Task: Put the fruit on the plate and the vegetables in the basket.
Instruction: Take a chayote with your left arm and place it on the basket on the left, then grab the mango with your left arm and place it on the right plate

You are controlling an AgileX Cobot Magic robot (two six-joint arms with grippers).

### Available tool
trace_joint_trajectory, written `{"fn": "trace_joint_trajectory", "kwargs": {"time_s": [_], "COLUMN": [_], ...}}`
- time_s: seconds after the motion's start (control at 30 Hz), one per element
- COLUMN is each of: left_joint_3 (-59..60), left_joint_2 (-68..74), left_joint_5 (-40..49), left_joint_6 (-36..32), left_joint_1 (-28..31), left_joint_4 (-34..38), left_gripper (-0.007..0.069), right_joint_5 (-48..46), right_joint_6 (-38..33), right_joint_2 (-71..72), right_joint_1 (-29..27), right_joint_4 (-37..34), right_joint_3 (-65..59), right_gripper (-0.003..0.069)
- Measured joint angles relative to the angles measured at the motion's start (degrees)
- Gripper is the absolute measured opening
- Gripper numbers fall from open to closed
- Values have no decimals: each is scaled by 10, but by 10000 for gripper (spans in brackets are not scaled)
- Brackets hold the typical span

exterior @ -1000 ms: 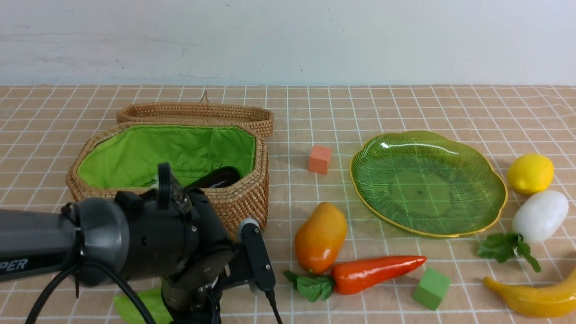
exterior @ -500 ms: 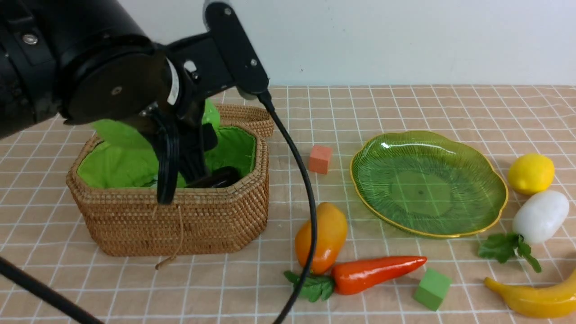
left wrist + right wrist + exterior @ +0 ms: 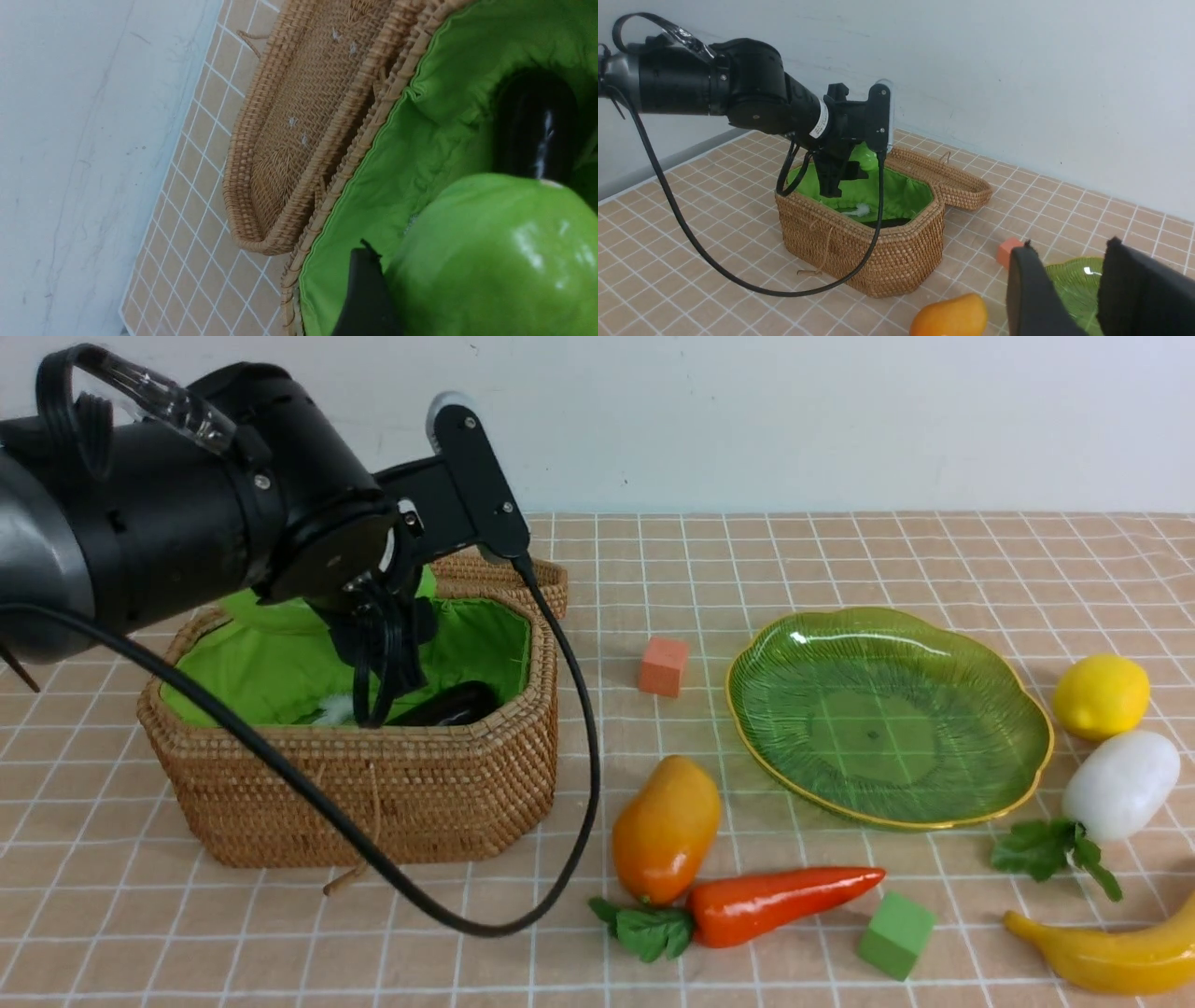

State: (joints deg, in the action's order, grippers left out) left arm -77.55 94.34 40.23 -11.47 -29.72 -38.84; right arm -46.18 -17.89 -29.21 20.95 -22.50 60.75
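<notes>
Gourd (image 3: 490, 252) hangs clamped in your left gripper (image 3: 843, 170) over the open basket (image 3: 373, 793), close above the eggplant (image 3: 448, 705) lying inside, so letting go from this height could bounce it off that glossy eggplant and over the rim.

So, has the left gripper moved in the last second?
Yes: the left gripper rose from in front of the basket to over its lining.

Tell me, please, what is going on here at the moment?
The left hand holds the green gourd above the open basket, where the eggplant already lies. The right hand hangs open near the plate, which is bare. The mango, carrot, lemon, radish and banana lie on the table.
</notes>
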Motion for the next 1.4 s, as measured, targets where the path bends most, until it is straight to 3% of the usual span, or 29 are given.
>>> {"fn": "trace_joint_trajectory", "kwargs": {"time_s": [0.07,0.1,0.17,0.33,0.47,0.63,0.67,0.73,0.8,0.9,1.1,1.27,1.4], "left_joint_3": [0,0,0,0,-1,-36,-63,-102,-153,-203,-323,-346,-346], "left_joint_2": [0,0,0,-1,-21,-43,-38,-15,21,81,258,321,353], "left_joint_5": [-2,-1,4,63,111,135,150,179,213,248,262,217,182], "left_joint_6": [14,32,56,120,163,187,194,197,198,198,203,203,207], "left_joint_1": [-3,-4,-4,-4,-22,-86,-108,-125,-130,-130,-130,-130,-130], "left_joint_4": [2,7,12,71,163,254,297,346,393,418,396,317,257], "left_gripper": [533,604,645,643,505,257,171,120,115,156,456,583,608], "right_joint_5": [0,0,-1,-26,-74,-115,-127,-140,-152,-169,-222,-236,-239], "right_joint_6": [0,0,0,0,0,0,0,3,7,11,14,15,15], "right_joint_2": [0,0,0,0,0,0,0,0,0,0,6,13,16], "right_joint_1": [0,0,0,0,0,0,0,0,0,0,0,0,0], "right_joint_4": [0,0,0,1,5,9,9,9,9,9,7,4,3], "right_joint_3": [0,0,0,0,0,0,0,0,0,0,0,0,0], "right_gripper": [234,234,234,234,237,237,237,237,237,238,236,236,236]}}
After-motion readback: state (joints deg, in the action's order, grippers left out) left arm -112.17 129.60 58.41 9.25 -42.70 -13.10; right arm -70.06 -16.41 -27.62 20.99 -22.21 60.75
